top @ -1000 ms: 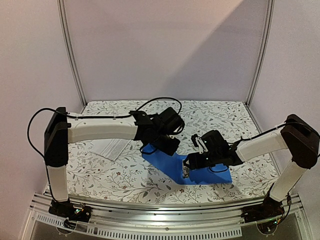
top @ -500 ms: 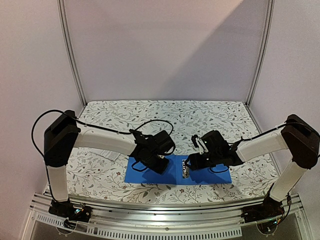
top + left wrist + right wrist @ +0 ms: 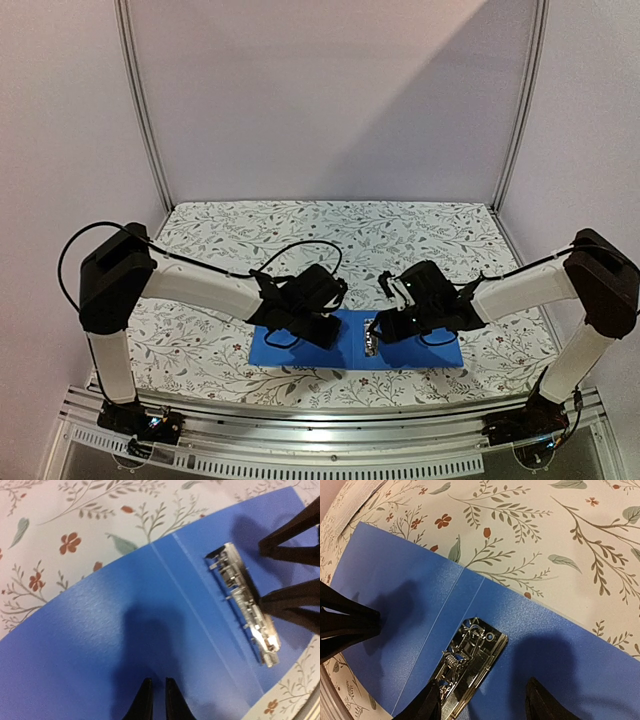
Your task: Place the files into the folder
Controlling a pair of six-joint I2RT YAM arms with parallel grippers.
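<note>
The table (image 3: 400, 235) is covered edge to edge with a pale cloth (image 3: 560, 525) printed with grey-green leafy sprigs and small red flowers. On it lies a bright blue folder (image 3: 345, 355), opened out flat with its inner faces up. It sits at the middle of the table near the front edge, its long side roughly parallel to that edge. Both covers and the narrow spine strip between two creases rest on the cloth, and the metal ring mechanism (image 3: 247, 612) is fixed to the right cover just beside the spine.
</note>
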